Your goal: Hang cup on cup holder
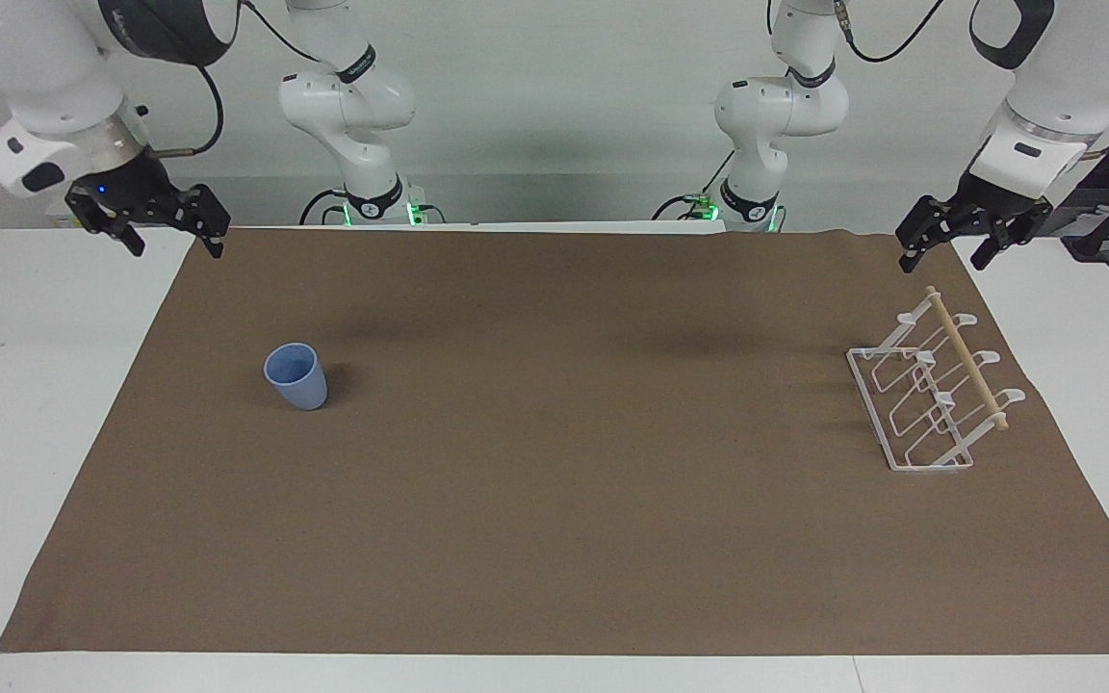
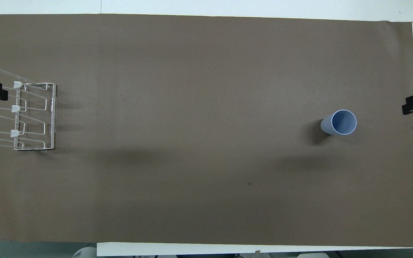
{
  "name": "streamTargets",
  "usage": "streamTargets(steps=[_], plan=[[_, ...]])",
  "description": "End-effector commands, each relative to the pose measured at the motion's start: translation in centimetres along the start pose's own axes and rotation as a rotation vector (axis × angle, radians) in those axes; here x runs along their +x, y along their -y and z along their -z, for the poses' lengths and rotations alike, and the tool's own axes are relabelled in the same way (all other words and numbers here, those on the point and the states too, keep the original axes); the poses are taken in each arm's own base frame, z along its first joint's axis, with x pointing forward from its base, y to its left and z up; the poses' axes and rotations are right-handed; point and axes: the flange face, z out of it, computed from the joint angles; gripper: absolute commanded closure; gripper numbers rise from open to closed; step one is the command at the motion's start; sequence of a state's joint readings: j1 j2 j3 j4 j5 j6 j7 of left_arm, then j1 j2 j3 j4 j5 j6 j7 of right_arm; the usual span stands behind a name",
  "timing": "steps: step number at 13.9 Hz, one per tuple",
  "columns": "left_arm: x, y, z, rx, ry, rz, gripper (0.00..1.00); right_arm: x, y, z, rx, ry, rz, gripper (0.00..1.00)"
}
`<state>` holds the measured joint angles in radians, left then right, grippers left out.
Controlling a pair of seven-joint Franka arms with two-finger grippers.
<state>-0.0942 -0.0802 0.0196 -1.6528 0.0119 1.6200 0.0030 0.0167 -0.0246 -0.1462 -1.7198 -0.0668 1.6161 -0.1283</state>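
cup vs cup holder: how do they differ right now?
The cup is light blue and solid-walled; the cup holder is open white wire with a wooden dowel. The cup stands upright, mouth up; the holder's loops slant. The cup sits toward the right arm's end, the holder toward the left arm's. Both rest untouched on the brown mat.
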Motion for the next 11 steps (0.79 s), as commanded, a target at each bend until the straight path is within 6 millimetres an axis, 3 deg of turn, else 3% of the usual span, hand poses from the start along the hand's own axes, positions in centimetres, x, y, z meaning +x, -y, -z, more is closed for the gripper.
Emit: streamTargets(steps=[1,5,11], plan=[[0.4,0.3,0.6,0.006,-0.014,-0.007,0.0,0.2,0.1,-6.5,0.036,-0.03,0.012,0.0],[0.4,0.3,0.5,0.006,-0.014,-0.005,0.0,0.8,0.8,-14.5,0.034,-0.074,0.014,0.0],[0.3,0.5,0.4,0.007,-0.003,0.002,0.0,0.4,1.6,-19.8,0.047,-0.081,0.022,0.05]])
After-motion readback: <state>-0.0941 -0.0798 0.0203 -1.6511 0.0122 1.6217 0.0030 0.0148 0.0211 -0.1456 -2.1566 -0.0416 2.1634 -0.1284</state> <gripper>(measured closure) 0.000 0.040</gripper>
